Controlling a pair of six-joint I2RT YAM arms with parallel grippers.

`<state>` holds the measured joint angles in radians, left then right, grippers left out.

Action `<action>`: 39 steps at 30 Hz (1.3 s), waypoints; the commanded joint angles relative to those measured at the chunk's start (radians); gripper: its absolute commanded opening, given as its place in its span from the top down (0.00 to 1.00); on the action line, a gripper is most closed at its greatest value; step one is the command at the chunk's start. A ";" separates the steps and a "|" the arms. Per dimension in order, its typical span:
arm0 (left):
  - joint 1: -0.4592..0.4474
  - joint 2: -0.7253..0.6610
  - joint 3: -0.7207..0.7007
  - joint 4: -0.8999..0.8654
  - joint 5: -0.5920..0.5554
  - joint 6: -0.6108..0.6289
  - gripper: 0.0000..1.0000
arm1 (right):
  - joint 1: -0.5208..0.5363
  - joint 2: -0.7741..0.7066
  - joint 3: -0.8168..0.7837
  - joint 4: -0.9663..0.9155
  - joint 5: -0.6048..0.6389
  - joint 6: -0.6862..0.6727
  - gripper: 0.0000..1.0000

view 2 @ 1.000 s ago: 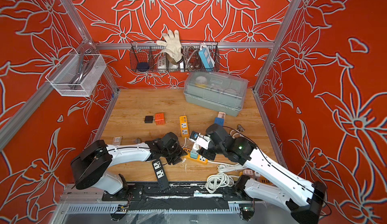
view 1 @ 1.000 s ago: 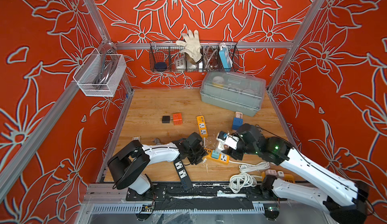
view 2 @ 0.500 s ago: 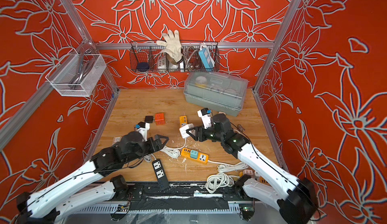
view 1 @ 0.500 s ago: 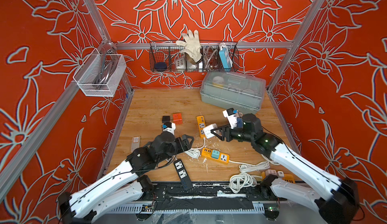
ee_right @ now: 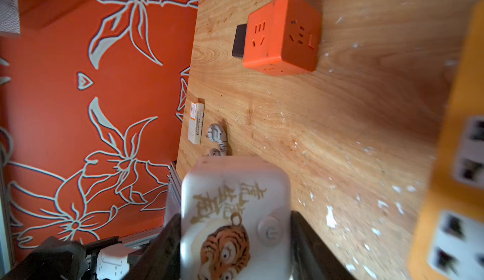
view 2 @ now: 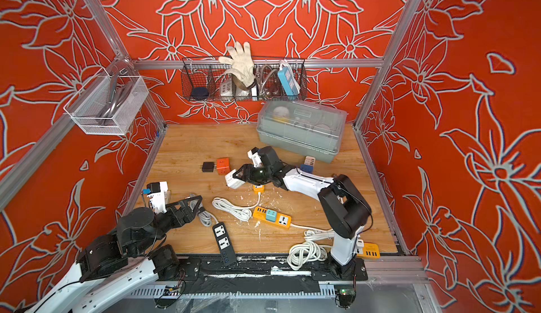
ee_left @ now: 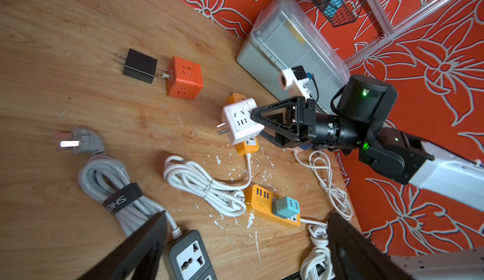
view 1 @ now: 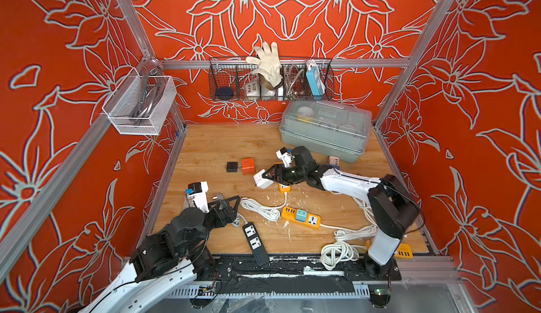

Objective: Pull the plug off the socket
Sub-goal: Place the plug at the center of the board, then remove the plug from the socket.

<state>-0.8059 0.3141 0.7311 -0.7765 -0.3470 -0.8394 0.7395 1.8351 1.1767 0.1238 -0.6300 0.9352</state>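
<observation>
The plug, a white cube adapter (view 1: 262,179) with a tiger picture (ee_right: 230,242), hangs above the wooden floor with its prongs (ee_left: 221,129) bare. My right gripper (view 1: 267,176) is shut on it, one finger on each side (ee_right: 235,229). The socket, an orange power strip (view 1: 301,217) carrying a teal cube (ee_left: 285,206), lies flat nearer the front, apart from the plug. My left gripper (view 1: 231,209) hovers at the front left with its fingers (ee_left: 146,239) wide open and nothing between them (ee_left: 246,226).
A second small orange strip (view 1: 284,187) lies under the held plug. Nearby are an orange cube (view 1: 247,165) with a black adapter (view 1: 232,166), a black power strip (view 1: 254,238), white cable coils (view 1: 260,207) and a bundled grey cable (ee_left: 110,184). A grey lidded box (view 1: 325,130) stands at the back right.
The left gripper let go of the orange strip, opened wide and drew back to the front left. The right gripper lowered the white plug a little and carried it toward the back.
</observation>
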 commanded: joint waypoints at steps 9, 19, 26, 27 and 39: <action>0.003 -0.044 -0.015 -0.040 -0.018 0.000 0.05 | 0.075 0.314 0.366 -0.176 0.091 0.053 0.58; 0.004 -0.034 -0.027 -0.019 0.027 -0.039 0.06 | 0.077 0.289 0.498 -0.473 0.176 -0.143 0.24; 0.003 -0.007 -0.102 0.124 0.131 -0.103 0.06 | 0.076 -0.008 0.388 -0.646 0.241 -0.505 0.23; 0.004 0.004 -0.116 0.155 0.154 -0.117 0.07 | 0.076 -0.081 0.323 -0.641 0.253 -0.554 0.24; 0.004 0.281 -0.271 0.554 0.424 -0.323 0.08 | 0.055 -0.927 -0.376 -0.618 0.424 -0.929 0.19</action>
<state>-0.8059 0.5388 0.4706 -0.3759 -0.0162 -1.1000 0.8017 0.9638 0.8871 -0.4545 -0.2768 0.1352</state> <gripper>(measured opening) 0.921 0.802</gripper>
